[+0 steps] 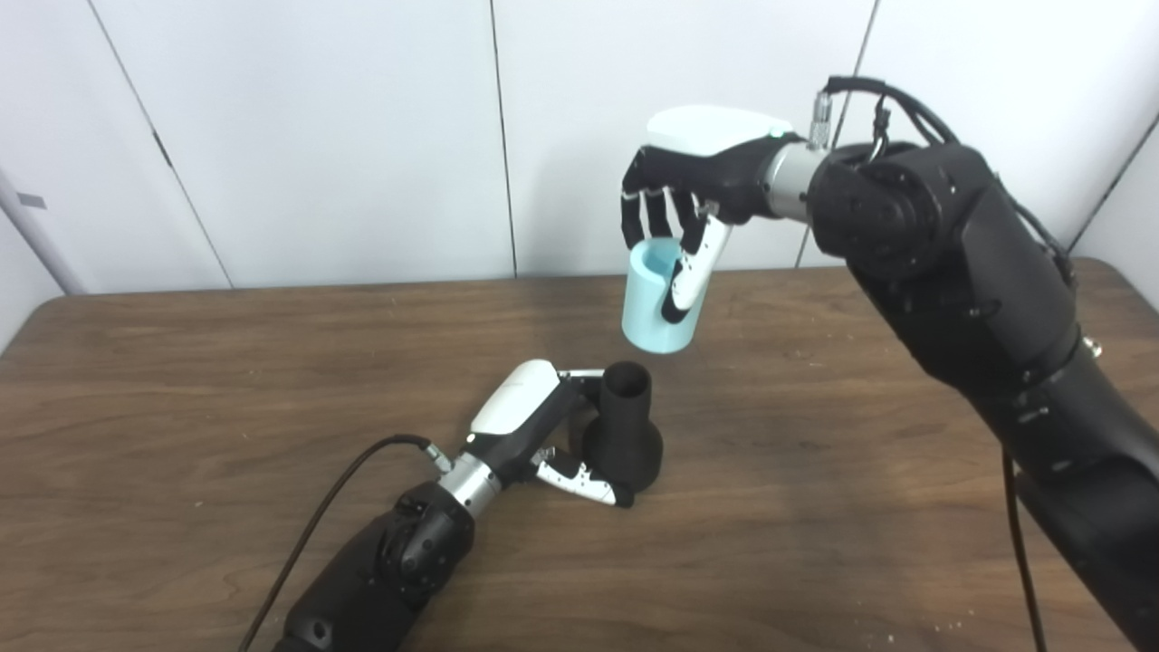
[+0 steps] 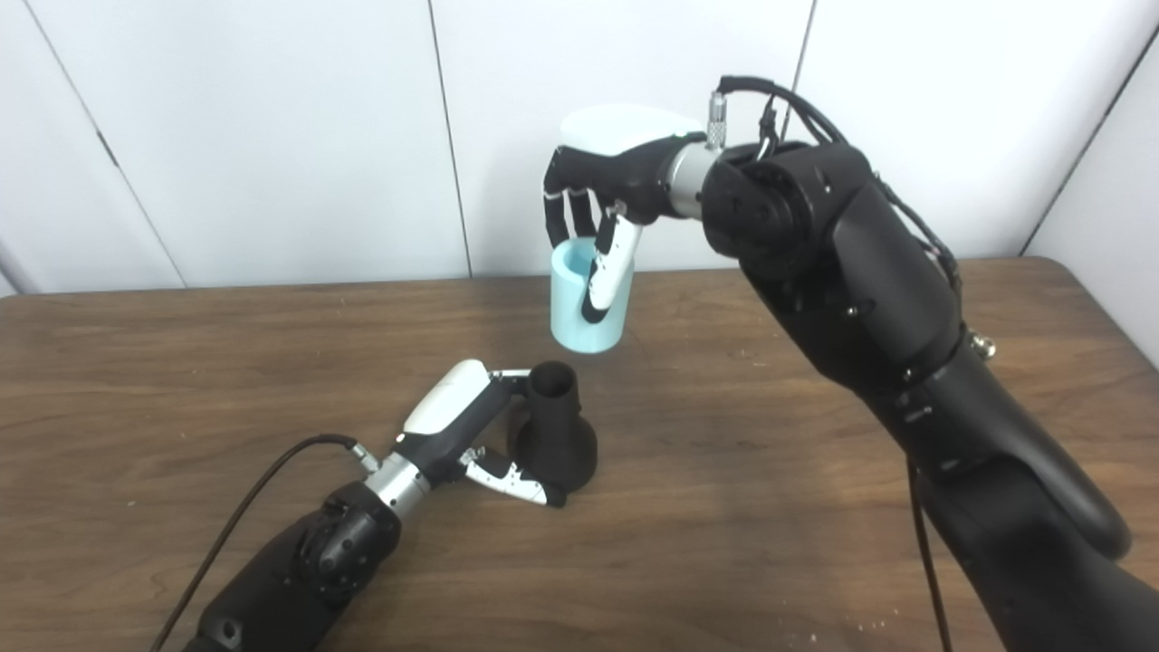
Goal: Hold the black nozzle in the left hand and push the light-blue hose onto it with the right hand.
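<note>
The black nozzle point(image 1: 623, 426) stands upright on the wooden table point(image 1: 226, 407), narrow open neck up and wide base down. My left hand point(image 1: 534, 426) is wrapped around it, with fingers behind the neck and the thumb across the base. The light-blue hose point(image 1: 656, 297), a short hollow cylinder, hangs in the air above and slightly right of the nozzle's mouth. My right hand point(image 1: 693, 195) is shut on it from above, fingers at its top rim and the thumb down its front. A clear gap separates the hose's lower end from the nozzle.
White wall panels point(image 1: 317, 136) rise behind the table's far edge. My right arm point(image 1: 978, 299) reaches in over the table's right side. A black cable point(image 1: 317, 516) trails from the left wrist across the tabletop.
</note>
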`<state>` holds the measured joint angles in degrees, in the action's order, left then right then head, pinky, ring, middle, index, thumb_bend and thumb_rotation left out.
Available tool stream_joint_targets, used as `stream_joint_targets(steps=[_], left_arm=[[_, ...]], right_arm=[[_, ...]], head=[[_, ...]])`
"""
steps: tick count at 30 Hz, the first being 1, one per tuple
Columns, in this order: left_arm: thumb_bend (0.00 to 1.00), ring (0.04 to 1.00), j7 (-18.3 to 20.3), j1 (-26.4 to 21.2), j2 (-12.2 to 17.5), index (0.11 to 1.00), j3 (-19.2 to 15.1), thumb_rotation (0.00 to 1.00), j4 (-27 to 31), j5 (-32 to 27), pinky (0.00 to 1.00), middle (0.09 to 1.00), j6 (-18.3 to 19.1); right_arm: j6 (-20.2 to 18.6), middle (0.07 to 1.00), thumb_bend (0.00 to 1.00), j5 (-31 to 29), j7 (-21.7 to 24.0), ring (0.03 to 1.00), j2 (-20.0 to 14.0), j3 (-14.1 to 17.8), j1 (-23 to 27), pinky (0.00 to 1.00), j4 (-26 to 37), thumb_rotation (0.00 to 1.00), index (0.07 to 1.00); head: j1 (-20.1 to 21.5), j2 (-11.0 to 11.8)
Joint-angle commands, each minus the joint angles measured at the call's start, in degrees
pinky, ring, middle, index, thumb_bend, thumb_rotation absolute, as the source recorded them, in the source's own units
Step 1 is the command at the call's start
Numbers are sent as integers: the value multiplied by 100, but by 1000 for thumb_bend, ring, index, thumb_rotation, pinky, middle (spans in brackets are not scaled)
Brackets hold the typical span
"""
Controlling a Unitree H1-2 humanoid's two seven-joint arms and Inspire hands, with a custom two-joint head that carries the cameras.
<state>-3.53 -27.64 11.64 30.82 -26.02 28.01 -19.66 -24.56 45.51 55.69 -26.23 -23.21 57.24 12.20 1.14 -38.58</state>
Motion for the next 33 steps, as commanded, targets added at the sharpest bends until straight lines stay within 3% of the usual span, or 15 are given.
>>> stream_joint_targets(steps=[1,6,10,15,21,26,33], left_arm=[[518,576,349,976,-87,477,450,88,-804,418,679,480,265],[517,576,358,976,-81,477,441,87,-803,421,679,480,267],[517,576,357,967,-79,477,431,88,-837,403,679,479,223],[517,576,395,969,-61,477,428,88,-834,385,683,479,230],[517,576,676,932,-50,477,410,88,-840,249,691,477,384],[517,570,1079,894,-34,474,367,86,-803,-27,743,459,632],[517,561,1080,911,7,474,379,85,-699,-95,765,452,688]], right_arm=[[35,444,529,120,-222,317,-82,216,572,222,112,0,502],[-112,471,530,105,-104,360,-38,227,524,250,315,0,488],[-214,415,527,-4,32,288,60,239,426,190,494,0,500],[-229,469,531,-138,173,386,169,280,391,287,490,0,485],[-229,489,531,-204,325,419,190,281,423,337,492,0,472],[-223,491,531,-239,408,405,165,249,429,299,505,0,472],[-228,486,531,-246,531,431,192,275,437,353,531,0,476]], head=[[7,-4],[12,-10],[0,-16],[13,-31],[12,-42],[17,-37],[26,-53]])
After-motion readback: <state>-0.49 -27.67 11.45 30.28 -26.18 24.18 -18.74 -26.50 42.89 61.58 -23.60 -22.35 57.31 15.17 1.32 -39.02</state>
